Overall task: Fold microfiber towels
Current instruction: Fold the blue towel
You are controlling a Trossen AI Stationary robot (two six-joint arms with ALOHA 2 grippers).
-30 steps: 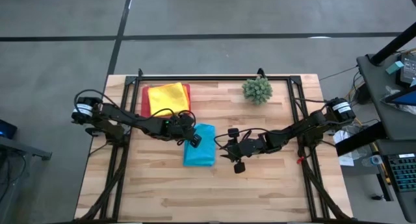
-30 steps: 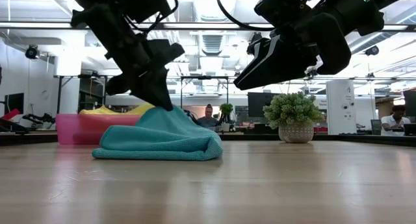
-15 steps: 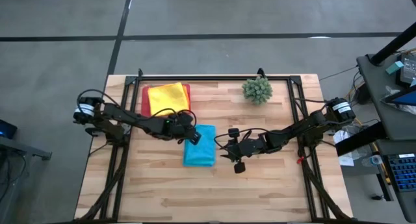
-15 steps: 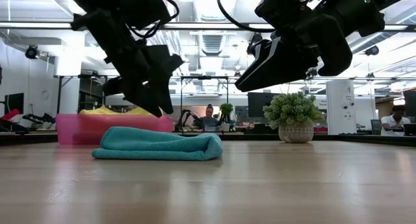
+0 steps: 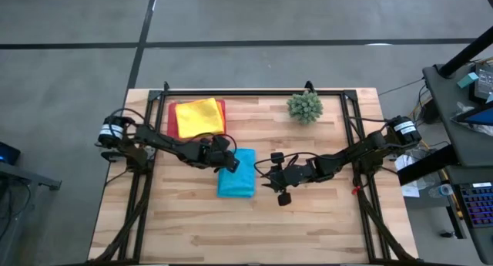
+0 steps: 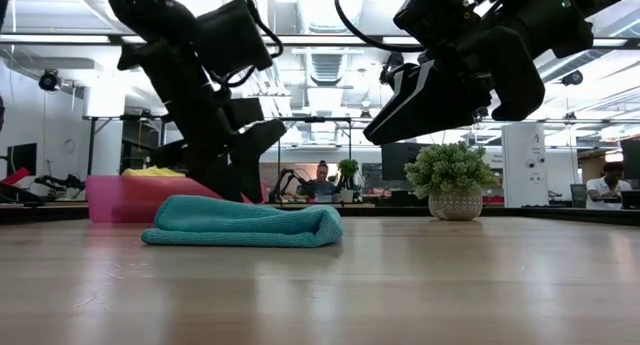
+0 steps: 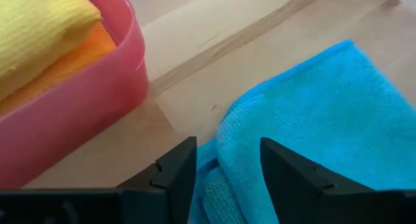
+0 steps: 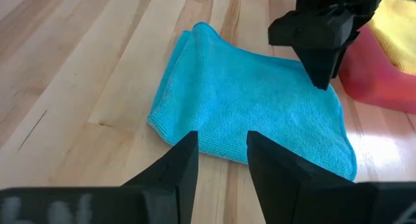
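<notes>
Overhead, a wooden table (image 5: 308, 212) carries a folded blue towel (image 5: 236, 173) near its middle, lying flat on the wood. From table height the same towel is a low, rounded bundle (image 6: 245, 223) with its folded edge at the right.

A left gripper (image 5: 228, 164) hangs over the towel's far left corner. Its wrist view has the two dark fingers (image 7: 177, 167) standing apart, with blue cloth below them but nothing pinched between them, so this gripper is open and empty. In the low view it sits just above the towel's far side (image 6: 240, 165).

A right gripper (image 5: 275, 185) hovers to the right of the towel, close by but not touching it. Its own camera looks across the towel, and the fingers (image 8: 185, 164) stand apart with nothing between them; the gap is open and the gripper holds nothing. In the low view it hangs well above the tabletop (image 6: 390, 120).

At the far left of the table sits a pink tray (image 5: 172, 119). A yellow towel (image 5: 199, 116) lies on top inside it, and the left wrist view shows an orange towel (image 7: 68, 58) under the yellow one.

A small green plant (image 5: 305, 106) stands at the far right of the table, well apart from the towels.

Beyond the table, the low view shows a workshop room with a person (image 6: 322, 181) seated far off.
</notes>
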